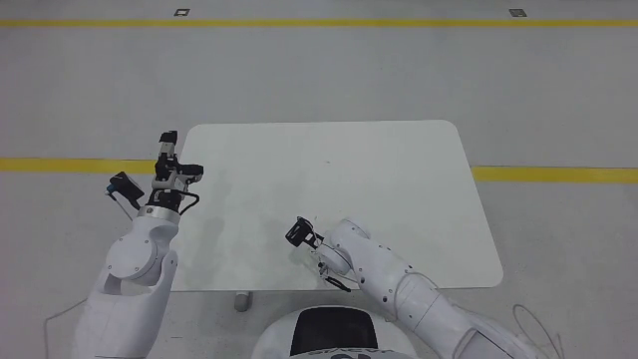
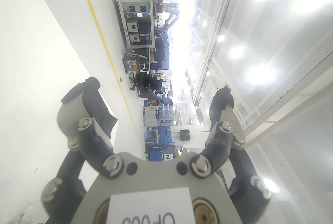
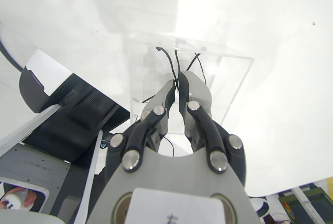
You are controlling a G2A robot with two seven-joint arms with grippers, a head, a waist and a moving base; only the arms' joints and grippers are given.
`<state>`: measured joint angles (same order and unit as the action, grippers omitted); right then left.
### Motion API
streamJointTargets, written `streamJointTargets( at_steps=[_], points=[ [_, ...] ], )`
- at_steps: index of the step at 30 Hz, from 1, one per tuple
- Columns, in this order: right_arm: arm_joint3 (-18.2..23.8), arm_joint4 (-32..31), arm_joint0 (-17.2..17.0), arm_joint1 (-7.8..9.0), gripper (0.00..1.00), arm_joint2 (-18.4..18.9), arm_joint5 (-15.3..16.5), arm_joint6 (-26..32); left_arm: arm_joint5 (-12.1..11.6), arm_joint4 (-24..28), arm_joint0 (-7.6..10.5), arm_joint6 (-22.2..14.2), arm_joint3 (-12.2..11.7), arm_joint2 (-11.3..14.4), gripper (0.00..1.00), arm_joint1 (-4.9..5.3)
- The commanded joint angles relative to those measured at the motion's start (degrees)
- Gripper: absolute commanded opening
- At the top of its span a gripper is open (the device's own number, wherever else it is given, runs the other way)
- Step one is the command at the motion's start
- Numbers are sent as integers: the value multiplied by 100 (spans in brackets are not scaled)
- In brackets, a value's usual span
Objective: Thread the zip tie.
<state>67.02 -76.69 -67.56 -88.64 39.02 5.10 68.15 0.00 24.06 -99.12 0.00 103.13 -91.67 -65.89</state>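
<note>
the task is at its very start, by my reading. the right gripper (image 3: 177, 86) is low over the near part of the table (image 1: 399, 160), with its tips down in a clear box (image 3: 234, 66). its jaws are all but shut, with only a thin slit between them, and black ties (image 3: 170, 61) run out of that slit. several strands fan out past the tips, and i cannot tell whether it pinches one or more of them. the ties are inside the box, and none looks lifted clear of it yet.

the left gripper (image 2: 157, 87) is at the table's left edge, raised and pointing out into the room. its jaws stand wide apart and hold nothing.

done: a grasp on the ties, it seems. left: nearly everything. a single tie has to come out of the box, the left gripper has to take one end, and the tail has to go through the head. no loop shows on any tie i can make out, so i judge nothing threaded. if more than one strand comes up, shedding the extras would be a step before threading.
</note>
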Motion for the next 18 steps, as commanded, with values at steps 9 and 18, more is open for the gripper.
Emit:
streamJointTargets(
  at_steps=[9,18],
  points=[
    [29,-53,1,-10,6,-35,-60,1,0,0,0,0,0,0,100,0],
    [31,-85,-2,-12,11,-45,-77,17,0,0,0,0,0,0,100,0]
  ],
)
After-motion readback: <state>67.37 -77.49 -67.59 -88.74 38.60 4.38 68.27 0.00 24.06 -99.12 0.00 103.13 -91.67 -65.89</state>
